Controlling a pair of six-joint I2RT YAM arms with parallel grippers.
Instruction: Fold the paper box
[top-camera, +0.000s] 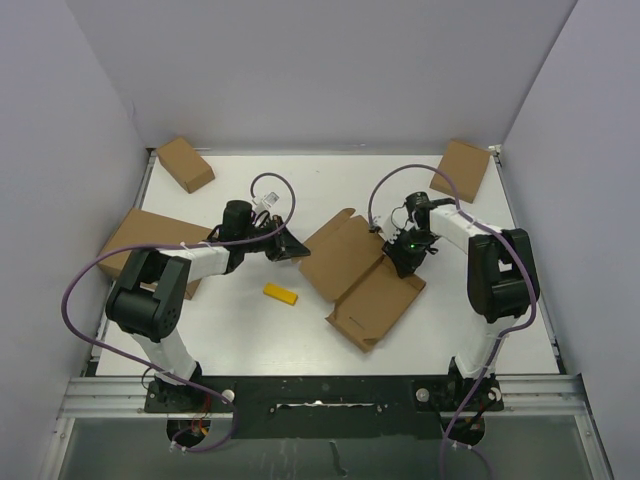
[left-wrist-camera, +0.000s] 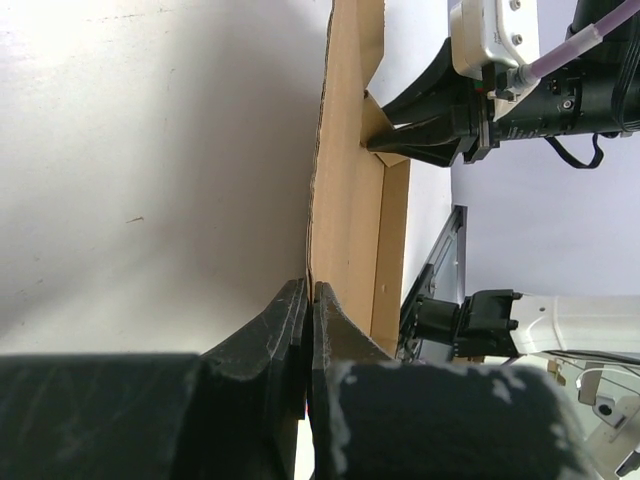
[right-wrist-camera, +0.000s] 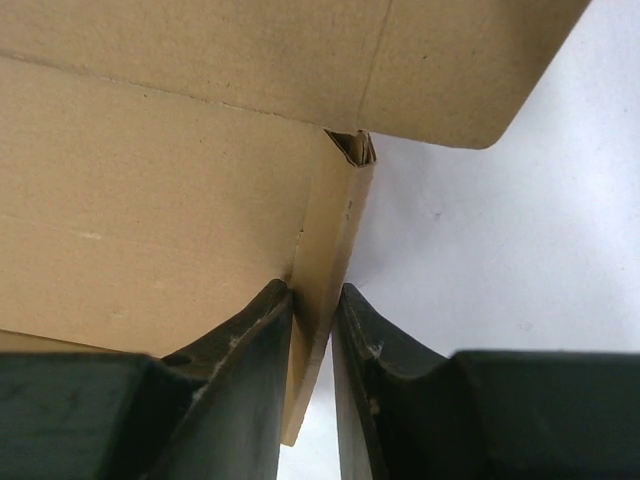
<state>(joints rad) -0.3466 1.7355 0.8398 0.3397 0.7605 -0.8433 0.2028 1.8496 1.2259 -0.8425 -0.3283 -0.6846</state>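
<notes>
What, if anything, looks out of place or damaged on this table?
A small yellow rectangular block lies loose on the white table, left of the flat brown cardboard mailer box and apart from it; it has no visible part in folding. In the right wrist view, one fold corner looks slightly crumpled.

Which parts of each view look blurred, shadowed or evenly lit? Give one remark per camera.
Top external view: soft, even light, all sharp, faint shadow beside the paper box. Left wrist view: the left gripper is dark and blurred near the lens; the table dims toward it. Right wrist view: the right gripper is soft, the paper box crisp.
</notes>
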